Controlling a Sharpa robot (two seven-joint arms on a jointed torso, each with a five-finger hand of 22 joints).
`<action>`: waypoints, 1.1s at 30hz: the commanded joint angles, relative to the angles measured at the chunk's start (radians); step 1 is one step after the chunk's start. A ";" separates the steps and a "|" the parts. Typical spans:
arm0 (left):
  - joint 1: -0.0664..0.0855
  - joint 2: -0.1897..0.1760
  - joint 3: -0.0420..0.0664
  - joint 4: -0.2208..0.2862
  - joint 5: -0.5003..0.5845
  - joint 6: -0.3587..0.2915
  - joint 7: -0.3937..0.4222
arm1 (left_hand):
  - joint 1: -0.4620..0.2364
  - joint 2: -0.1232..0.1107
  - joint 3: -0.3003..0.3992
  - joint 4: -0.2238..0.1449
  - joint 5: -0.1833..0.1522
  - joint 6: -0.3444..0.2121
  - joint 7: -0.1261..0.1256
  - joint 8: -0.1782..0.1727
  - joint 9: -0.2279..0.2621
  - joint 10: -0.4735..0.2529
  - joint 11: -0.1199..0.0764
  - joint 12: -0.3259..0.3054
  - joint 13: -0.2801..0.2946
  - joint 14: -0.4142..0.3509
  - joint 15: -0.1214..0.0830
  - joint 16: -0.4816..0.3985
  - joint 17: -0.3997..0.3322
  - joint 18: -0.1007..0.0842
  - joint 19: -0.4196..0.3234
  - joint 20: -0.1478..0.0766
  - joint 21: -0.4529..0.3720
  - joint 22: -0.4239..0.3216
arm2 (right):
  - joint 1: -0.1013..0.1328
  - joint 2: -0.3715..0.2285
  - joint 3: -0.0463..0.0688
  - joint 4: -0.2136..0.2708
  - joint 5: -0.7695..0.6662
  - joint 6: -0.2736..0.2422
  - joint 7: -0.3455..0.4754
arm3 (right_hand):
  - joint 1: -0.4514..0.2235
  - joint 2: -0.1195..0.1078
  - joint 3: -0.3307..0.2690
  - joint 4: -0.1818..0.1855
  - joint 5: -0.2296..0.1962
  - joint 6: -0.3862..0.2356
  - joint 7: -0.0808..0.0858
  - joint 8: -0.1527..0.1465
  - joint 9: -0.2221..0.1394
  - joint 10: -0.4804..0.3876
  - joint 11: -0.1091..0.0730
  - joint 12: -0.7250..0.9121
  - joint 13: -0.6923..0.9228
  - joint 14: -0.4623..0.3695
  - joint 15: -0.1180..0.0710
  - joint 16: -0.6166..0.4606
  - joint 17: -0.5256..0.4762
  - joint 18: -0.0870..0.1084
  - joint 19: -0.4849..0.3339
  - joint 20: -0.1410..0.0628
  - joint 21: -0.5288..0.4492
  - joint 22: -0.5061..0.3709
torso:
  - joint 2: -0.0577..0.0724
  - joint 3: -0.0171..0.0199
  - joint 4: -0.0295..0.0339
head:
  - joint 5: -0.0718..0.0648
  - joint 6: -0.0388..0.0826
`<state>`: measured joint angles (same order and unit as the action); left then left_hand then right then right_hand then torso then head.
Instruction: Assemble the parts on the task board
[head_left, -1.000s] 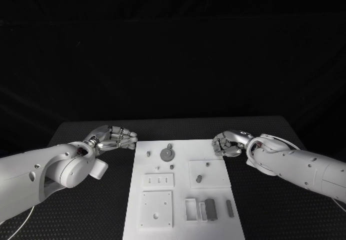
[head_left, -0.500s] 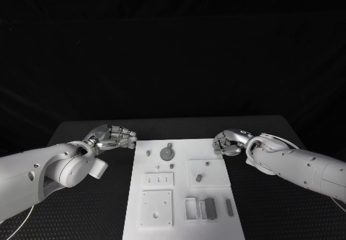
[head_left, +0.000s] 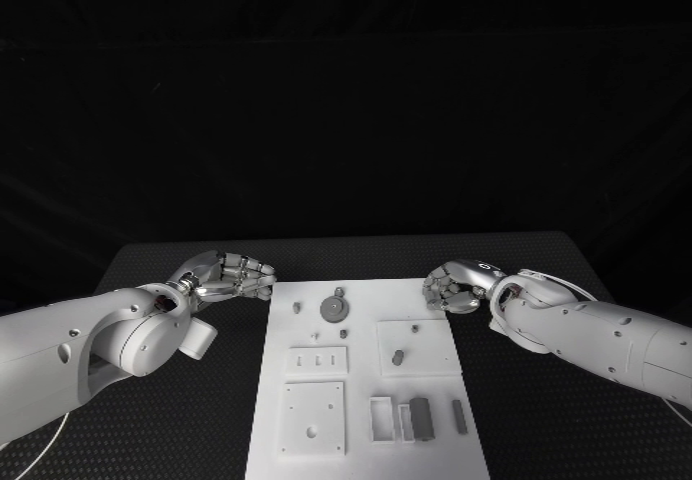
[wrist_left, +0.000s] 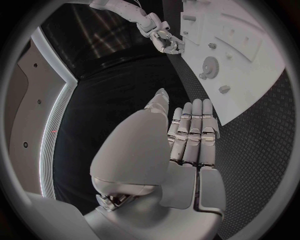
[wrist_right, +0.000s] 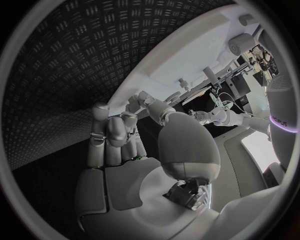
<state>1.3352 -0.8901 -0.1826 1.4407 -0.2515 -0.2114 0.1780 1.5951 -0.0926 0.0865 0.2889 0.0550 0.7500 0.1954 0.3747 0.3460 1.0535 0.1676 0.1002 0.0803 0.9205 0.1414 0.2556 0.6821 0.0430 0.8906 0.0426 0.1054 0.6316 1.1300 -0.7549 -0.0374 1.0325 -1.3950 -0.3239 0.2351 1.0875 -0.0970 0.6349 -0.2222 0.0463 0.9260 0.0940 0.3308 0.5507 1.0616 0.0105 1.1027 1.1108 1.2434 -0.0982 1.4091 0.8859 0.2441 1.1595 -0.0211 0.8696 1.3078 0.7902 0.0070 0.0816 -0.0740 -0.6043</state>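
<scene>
Head view: the task board (head_left: 368, 375) lies on the black table (head_left: 173, 262) between the two hands, neither of which touches it. The left hand (head_left: 231, 276) sits just off the board's far left corner, fingers nearly straight and holding nothing. The right hand (head_left: 457, 287) sits just off the far right corner, clenched and holding nothing; the right wrist view confirms its fingers (wrist_right: 112, 135) folded together with no part in them.

Parts: a grey gear (head_left: 335, 307) rests at the far end of the board between both hands. A small peg (head_left: 397, 355) stands in the square block nearer the right hand. A dark block (head_left: 420, 417) and a slim bar (head_left: 460, 416) sit at the board's near end, well away from either hand.

Judgement: no assembly step is under way; this reads as a poised position ahead of the first pick. The next move calls for one hand to uncurl its fingers, reach in over the board and pinch a loose part. The gear is one candidate. Being small and flat, it demands a fine fingertip grasp.
</scene>
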 joint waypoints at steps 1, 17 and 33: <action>0.000 0.002 0.001 0.006 -0.034 0.024 -0.043 | -0.015 0.006 0.002 0.002 -0.003 0.024 0.004 0.012 0.005 0.030 -0.009 0.010 0.007 0.032 -0.011 0.019 0.011 0.003 0.028 -0.009 0.015 0.008 | 0.001 -0.014 0.003 0.047 -0.077 -0.018 -0.045 | 0.000 0.007 -0.001 -0.009 0.002 0.022 0.019 0.002 0.002 0.000 -0.009 0.004 -0.002 0.001 -0.008 0.006 -0.001 0.018 0.000 -0.009 0.005 0.019 | -0.002 -0.0007 -0.0026 | 0.000 0.004; 0.001 0.079 0.001 -0.003 -0.096 0.004 -0.216 | -0.224 -0.003 -0.023 0.004 -0.006 0.110 -0.027 0.028 0.009 0.134 -0.058 0.055 0.059 0.105 -0.051 0.063 0.079 0.005 0.102 -0.050 0.057 0.047 | 0.075 -0.014 0.009 0.335 -0.258 -0.004 -0.260 | 0.001 0.014 -0.004 -0.028 0.002 0.026 0.018 -0.002 0.003 0.006 -0.011 0.004 -0.004 0.005 -0.009 0.010 0.000 0.018 0.006 -0.011 0.009 0.019 | -0.018 -0.0116 -0.0146 | 0.007 0.019; -0.001 0.160 -0.001 0.033 -0.042 -0.067 -0.292 | -0.281 0.037 -0.117 0.004 -0.006 0.120 -0.029 0.011 0.003 0.132 -0.062 0.056 0.092 0.106 -0.057 0.058 0.113 0.005 0.103 -0.058 0.058 0.062 | 0.076 0.104 0.008 0.426 -0.291 -0.031 -0.378 | -0.010 0.004 -0.007 -0.034 0.002 0.030 0.017 -0.004 0.004 0.012 -0.012 0.003 -0.006 0.010 -0.010 0.011 0.000 0.018 0.012 -0.013 0.010 0.017 | -0.032 -0.0187 -0.0124 | 0.043 0.015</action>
<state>1.3341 -0.7336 -0.1841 1.4679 -0.3132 -0.2574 -0.0931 1.3167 -0.0618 -0.0269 0.2937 0.0550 0.8612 0.1659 0.3900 0.3503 1.1812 0.1070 0.1510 0.1718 1.0222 0.0855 0.3129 0.7951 0.0386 0.9885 -0.0124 0.1635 0.6934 1.2061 -0.6549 -0.0288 1.4558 -1.6574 -0.3502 -0.1024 1.0846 -0.0918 0.6266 -0.2498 0.0463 0.9288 0.0914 0.3277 0.5530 1.0688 0.0034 1.1025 1.1054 1.2498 -0.1048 1.4171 0.8856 0.2450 1.1689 -0.0267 0.8732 1.3078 0.7588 -0.0109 0.0690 -0.0352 -0.5886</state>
